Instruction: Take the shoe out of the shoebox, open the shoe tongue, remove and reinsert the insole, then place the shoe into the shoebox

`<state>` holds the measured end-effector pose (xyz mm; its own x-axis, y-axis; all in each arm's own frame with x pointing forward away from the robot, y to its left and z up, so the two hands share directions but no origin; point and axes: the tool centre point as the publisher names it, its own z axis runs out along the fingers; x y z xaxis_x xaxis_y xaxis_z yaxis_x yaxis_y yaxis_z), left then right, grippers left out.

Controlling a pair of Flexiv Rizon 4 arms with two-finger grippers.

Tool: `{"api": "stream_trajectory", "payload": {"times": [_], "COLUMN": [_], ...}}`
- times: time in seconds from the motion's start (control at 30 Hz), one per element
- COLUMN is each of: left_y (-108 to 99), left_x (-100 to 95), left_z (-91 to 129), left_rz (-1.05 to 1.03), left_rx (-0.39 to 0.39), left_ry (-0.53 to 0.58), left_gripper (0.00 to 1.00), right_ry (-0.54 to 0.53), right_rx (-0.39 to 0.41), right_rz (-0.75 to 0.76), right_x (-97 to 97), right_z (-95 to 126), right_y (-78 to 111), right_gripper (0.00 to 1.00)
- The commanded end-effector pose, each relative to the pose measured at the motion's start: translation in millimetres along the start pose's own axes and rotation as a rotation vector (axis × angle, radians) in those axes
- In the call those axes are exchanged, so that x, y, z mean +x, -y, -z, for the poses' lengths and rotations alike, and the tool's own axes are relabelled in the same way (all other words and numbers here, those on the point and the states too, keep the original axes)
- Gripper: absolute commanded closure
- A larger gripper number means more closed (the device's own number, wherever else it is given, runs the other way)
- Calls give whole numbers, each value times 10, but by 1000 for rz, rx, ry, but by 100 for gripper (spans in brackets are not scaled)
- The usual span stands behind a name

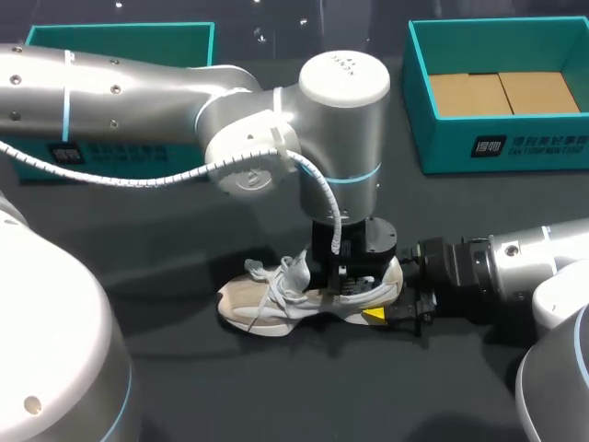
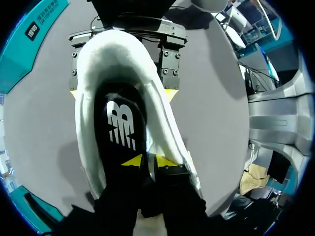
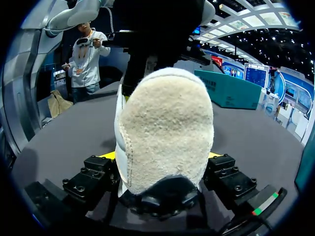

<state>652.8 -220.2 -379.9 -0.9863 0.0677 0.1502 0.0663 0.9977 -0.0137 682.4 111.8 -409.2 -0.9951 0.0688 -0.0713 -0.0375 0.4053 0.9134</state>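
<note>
— Black, that counter [image 1: 276,405], from edge to edge. What takes up most of it?

— The left arm [image 1: 138,92], silver, coming in from the left side and bending down over the middle. The right arm [image 1: 515,267] comes in low from the right, lying almost level with the counter.

— And the teal things at the back?

— An open shoebox [image 1: 502,147] at the far right, with brown cardboard showing on its floor. A second teal box [image 1: 120,35] sits at the far left, mostly behind the left arm.

— Where is the shoe?

— The shoe [image 1: 262,308] is out on the counter, in the middle, well apart from both boxes. It is cream and white, sole down, with its toe toward the left and its heel toward the right arm.

— Who has hold of it?

— The right gripper [image 3: 160,155] has the heel [image 3: 165,128] between its fingers, one yellow tip pressed against each side, so it is clamped on the shoe.

— And the other one?

— The left gripper [image 2: 148,161] points straight down into the mouth of the shoe, over the black insole [image 2: 120,123]. Whether its fingers are closed on anything, I cannot tell.

— So the insole is in?

— Yes, lying inside the shoe, with a white mark on it.

— Laces?

— The white laces [image 1: 276,276] are loose, bunched over the front of the shoe, just to the left of the left gripper.
</note>
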Motion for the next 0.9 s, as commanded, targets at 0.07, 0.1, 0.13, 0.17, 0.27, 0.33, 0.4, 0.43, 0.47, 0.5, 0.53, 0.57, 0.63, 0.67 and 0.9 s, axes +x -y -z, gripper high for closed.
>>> {"api": "stream_trajectory", "payload": {"times": [0.07,0.1,0.13,0.17,0.27,0.33,0.4,0.43,0.47,0.5,0.53,0.57,0.63,0.67,0.9], "left_y": [59,65,72,79,103,121,137,139,145,148,150,152,156,159,150], "left_x": [32,28,23,18,-5,-25,-51,-56,-68,-78,-85,-93,-120,-140,-268], "left_z": [-56,-69,-83,-99,-148,-186,-228,-242,-264,-279,-297,-312,-349,-369,-436], "left_rz": [2,2,3,5,11,18,26,27,30,34,35,38,47,56,97], "left_rx": [-5,-6,-7,-10,-14,-17,-21,-23,-26,-27,-31,-33,-37,-39,-45], "left_ry": [14,17,20,27,57,82,111,119,130,148,162,173,201,217,307], "left_gripper": [67,63,60,60,60,61,60,59,59,58,57,55,54,55,71], "right_ry": [1,1,1,1,1,1,1,1,1,1,1,1,1,1,1], "right_rx": [5,5,5,5,5,5,5,5,5,5,5,5,5,5,5], "right_rz": [0,0,0,0,0,0,0,0,0,0,0,0,0,0,0], "right_x": [6,6,6,6,6,6,6,6,6,6,6,6,6,6,6], "right_z": [7,7,7,7,7,7,7,7,7,7,7,7,7,7,7], "right_y": [-5,-5,-5,-5,-5,-5,-5,-5,-5,-5,-5,-5,-5,-5,-5], "right_gripper": [100,100,100,100,100,100,100,100,100,100,100,100,100,100,100]}}
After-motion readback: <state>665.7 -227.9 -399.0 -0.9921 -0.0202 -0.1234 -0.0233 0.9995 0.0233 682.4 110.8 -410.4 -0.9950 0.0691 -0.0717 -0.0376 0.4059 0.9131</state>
